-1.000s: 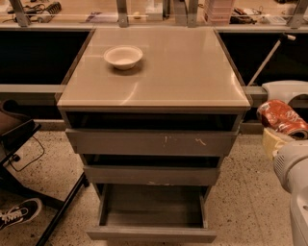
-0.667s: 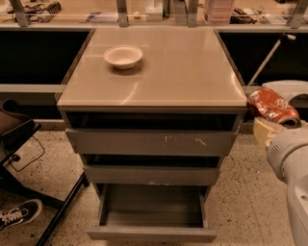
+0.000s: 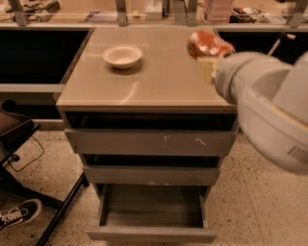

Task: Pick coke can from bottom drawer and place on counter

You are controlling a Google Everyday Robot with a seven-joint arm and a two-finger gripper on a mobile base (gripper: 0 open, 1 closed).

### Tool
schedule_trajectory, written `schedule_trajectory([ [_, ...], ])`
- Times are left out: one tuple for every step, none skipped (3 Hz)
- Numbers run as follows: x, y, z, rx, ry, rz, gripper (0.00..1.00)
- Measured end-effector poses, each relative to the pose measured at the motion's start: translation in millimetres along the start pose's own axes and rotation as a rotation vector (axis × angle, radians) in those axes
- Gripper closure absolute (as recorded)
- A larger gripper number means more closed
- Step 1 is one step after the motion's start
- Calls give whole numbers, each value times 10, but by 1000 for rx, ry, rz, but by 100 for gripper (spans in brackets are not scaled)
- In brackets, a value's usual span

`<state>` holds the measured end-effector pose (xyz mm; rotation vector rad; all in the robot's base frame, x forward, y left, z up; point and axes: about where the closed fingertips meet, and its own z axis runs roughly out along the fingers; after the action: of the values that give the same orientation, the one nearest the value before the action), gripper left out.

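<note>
The coke can [image 3: 206, 43] is red and held in my gripper [image 3: 208, 56], which is shut on it. It hangs tilted well above the right part of the beige counter [image 3: 159, 81]. My white arm reaches in from the right edge. The bottom drawer [image 3: 151, 234] is pulled out below the cabinet, and its grey inside shows nothing in it.
A white bowl [image 3: 122, 56] stands on the counter's left rear. Two upper grey drawers [image 3: 149, 141] stand slightly ajar. A cluttered shelf with metal posts [image 3: 120, 10] runs behind. A dark chair base [image 3: 19, 144] and a sneaker [image 3: 19, 214] are at the left on the speckled floor.
My arm has swung up and left from beside the cabinet's right side to over the counter, carrying the red can with it.
</note>
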<state>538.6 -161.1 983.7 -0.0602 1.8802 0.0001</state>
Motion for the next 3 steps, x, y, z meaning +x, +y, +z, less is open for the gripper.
schedule_trajectory([
  [-363, 110, -4, -22, -51, 10, 100],
  [-292, 88, 1, -18, -41, 8, 100],
  [-319, -99, 293, 23, -34, 17, 100],
])
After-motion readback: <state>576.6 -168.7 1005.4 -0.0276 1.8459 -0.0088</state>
